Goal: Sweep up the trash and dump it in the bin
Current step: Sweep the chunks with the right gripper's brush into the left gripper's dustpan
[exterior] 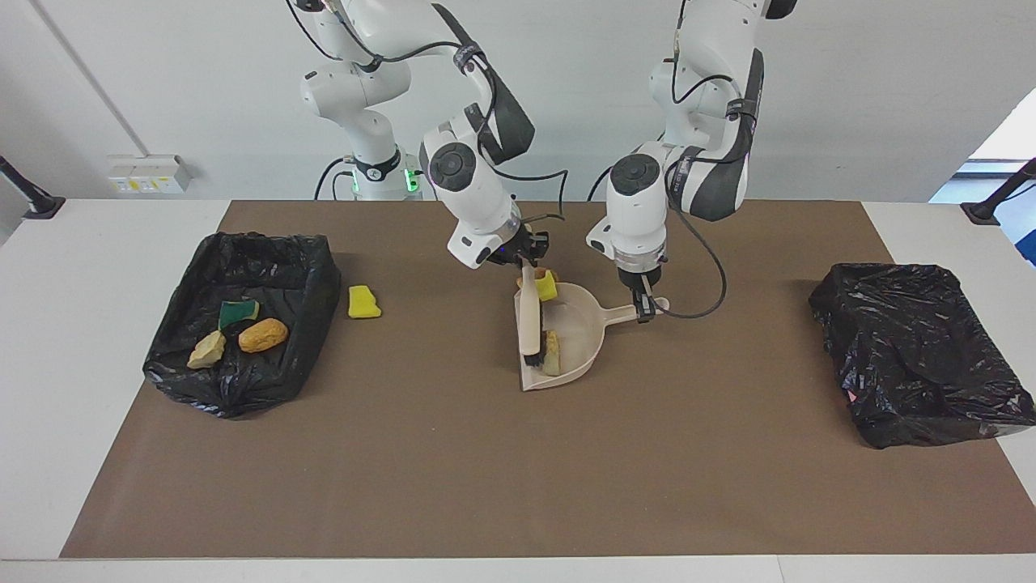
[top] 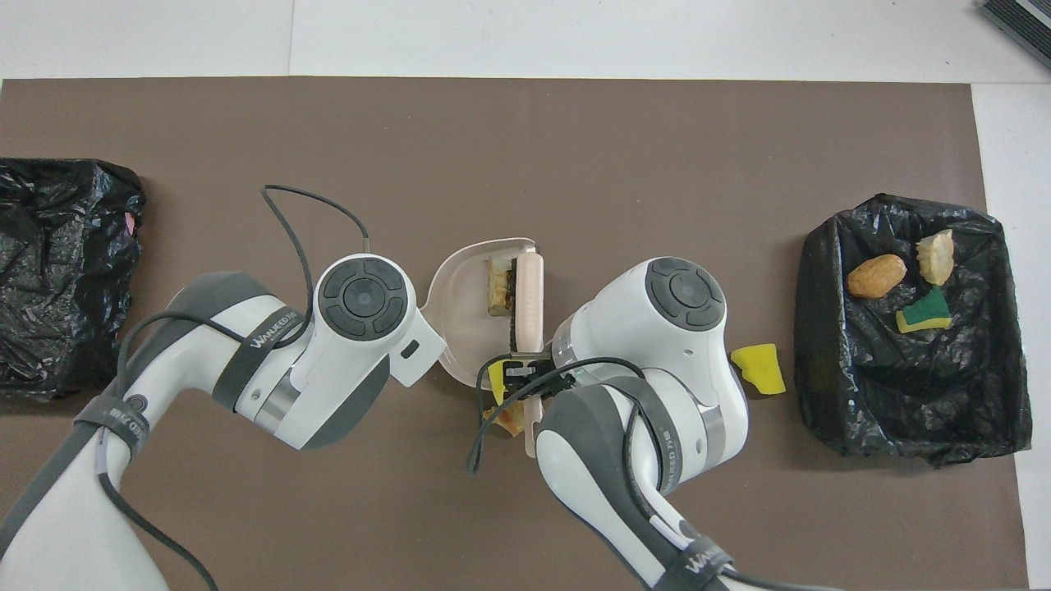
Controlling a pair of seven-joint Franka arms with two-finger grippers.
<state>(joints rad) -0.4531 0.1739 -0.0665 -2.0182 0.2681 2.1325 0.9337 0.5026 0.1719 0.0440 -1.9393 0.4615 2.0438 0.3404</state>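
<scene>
A white surface [exterior: 97, 389] carries a brown mat [exterior: 518, 470]. A plain pale wall [exterior: 162, 81] holds a socket strip [exterior: 147, 173]. Daylight enters from a window [exterior: 999, 146] at one end.

1. In the overhead view the dustpan [top: 468, 287] handle is hidden under the left arm's wrist.
2. The tan scrap [top: 511, 419] beside the dustpan shows only in part — the right arm's cable and wrist cover it.
3. The black bag [top: 57, 271], toward the left arm's end from the dustpan, is cut by the overhead picture's edge.

Yellow and tan trash [exterior: 551, 353] lies in dustpan [exterior: 581, 328].
</scene>
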